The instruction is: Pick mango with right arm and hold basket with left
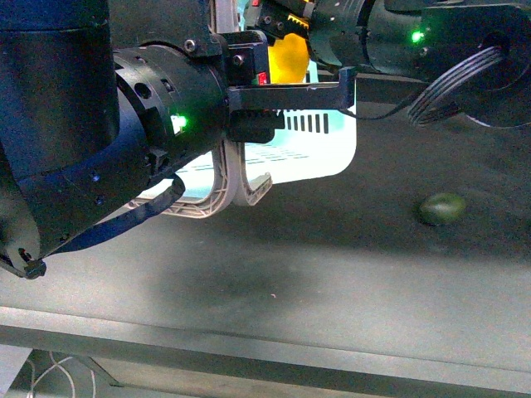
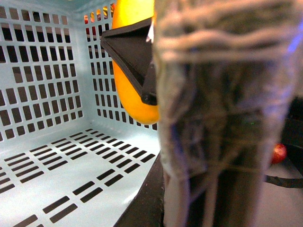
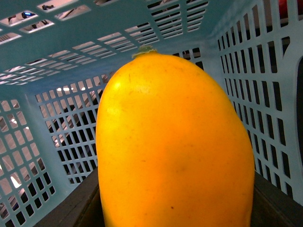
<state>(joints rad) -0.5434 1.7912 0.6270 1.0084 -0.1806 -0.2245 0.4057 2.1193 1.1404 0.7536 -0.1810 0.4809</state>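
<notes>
Mango (image 1: 290, 62) first: where is it?
— Inside the basket (image 1: 328, 153), off the floor, near the wall that the left arm has hold of. The right gripper (image 1: 286, 43) reaches in from above and is clamped on it, with one finger (image 2: 130, 52) lying across its side.

Which way does its long axis run?
— Out along the fingers, stem end away from the wrist, roughly upright.

And the left gripper (image 1: 294, 99)?
— Its fingers straddle the basket's wall at the rim and look pinched on it. I judge that a straight lift would clear the rim.
</notes>
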